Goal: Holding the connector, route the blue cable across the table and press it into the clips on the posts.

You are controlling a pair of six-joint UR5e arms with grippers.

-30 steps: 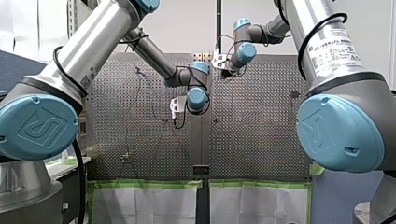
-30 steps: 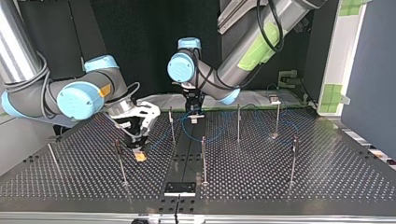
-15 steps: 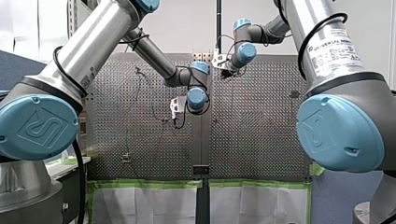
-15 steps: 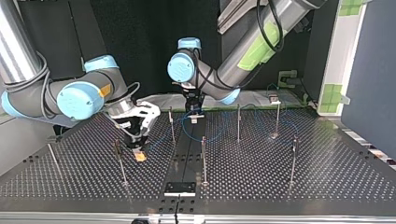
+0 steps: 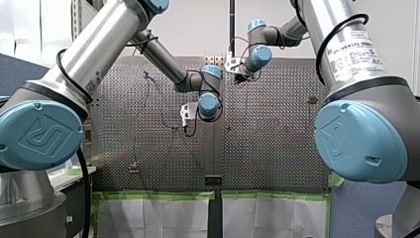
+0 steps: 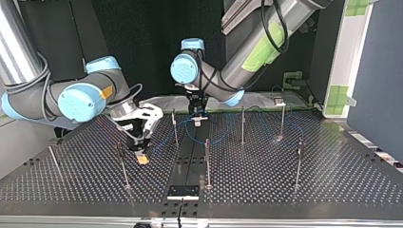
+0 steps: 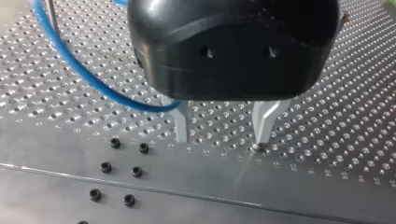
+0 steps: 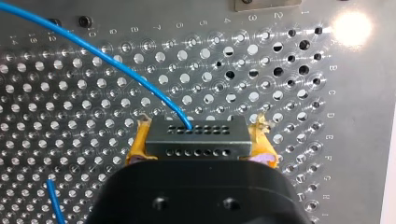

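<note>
Unmoved: R end effector (image 8: 200, 145) grips connector (image 8: 196, 134).

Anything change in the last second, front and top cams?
No visible change. My right gripper stays shut on the connector, with the blue cable leading out of it. My left gripper stays open, fingertips down at the perforated table beside the cable.
</note>
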